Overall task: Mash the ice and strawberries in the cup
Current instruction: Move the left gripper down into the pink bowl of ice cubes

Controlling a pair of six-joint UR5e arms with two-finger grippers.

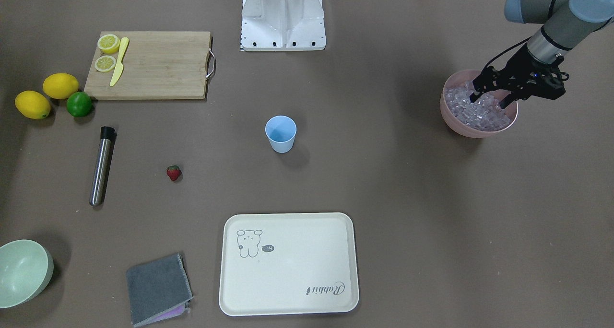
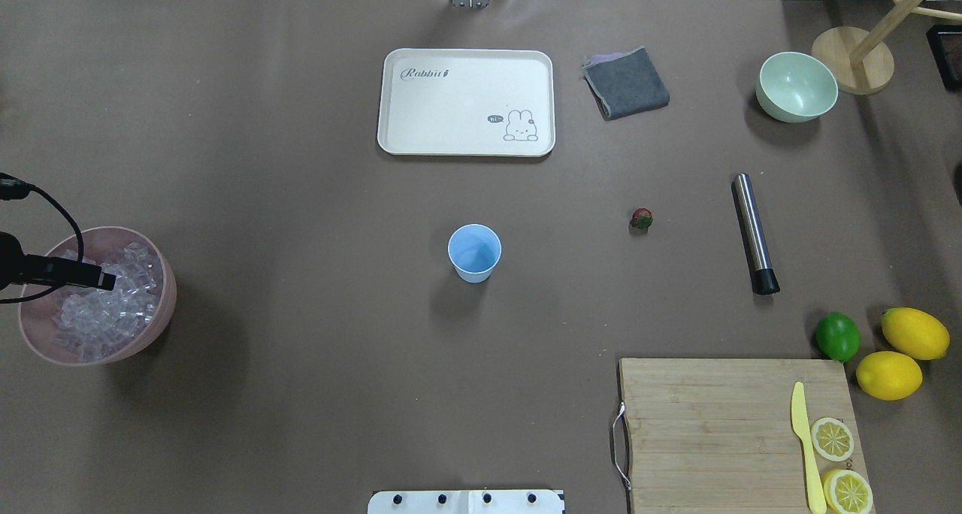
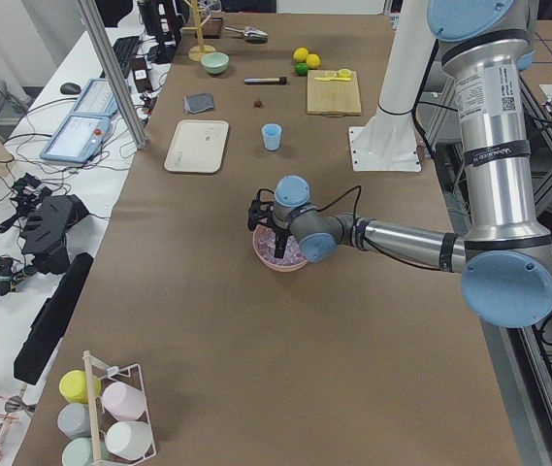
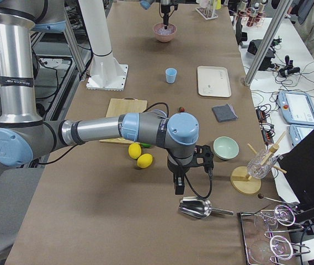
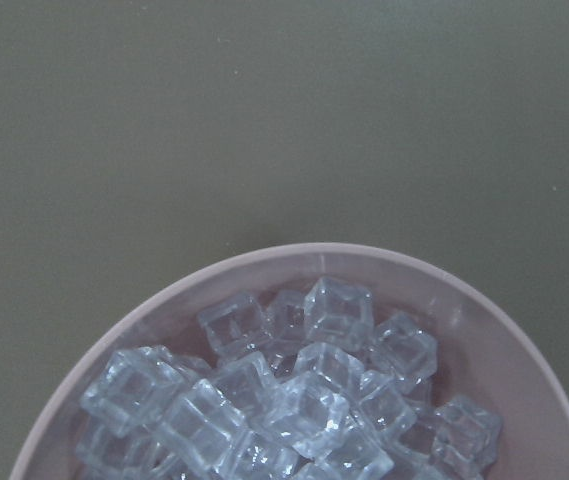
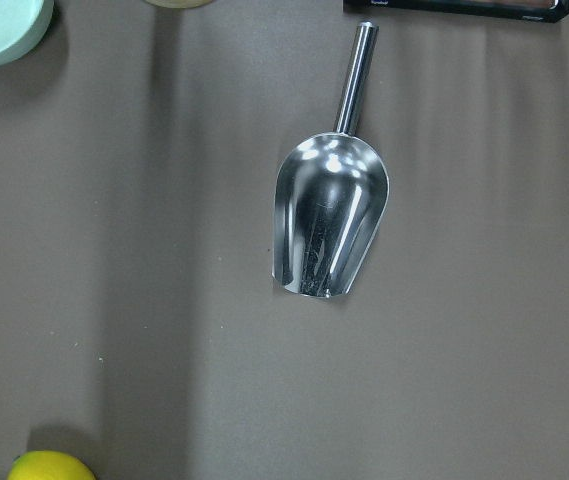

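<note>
The light-blue cup (image 1: 280,132) stands upright and looks empty near the table's middle, also visible from above (image 2: 474,252). A small red strawberry (image 1: 173,172) lies on the table away from the cup. The ice (image 1: 475,112) fills a pink bowl (image 1: 451,119) at the table's end on my left. My left gripper (image 1: 488,100) is open, its fingertips just above the top cubes; its wrist view shows the ice (image 5: 294,390) close up. My right gripper (image 4: 177,185) hangs above a metal scoop (image 6: 329,215); whether it is open or shut I cannot tell.
A steel pestle (image 1: 101,165) lies near the strawberry. A cream tray (image 1: 288,263), a grey cloth (image 1: 158,287) and a pale green bowl (image 1: 24,270) sit on the far side. A cutting board (image 1: 153,64) holds lemon halves and a yellow knife, with lemons and a lime beside it.
</note>
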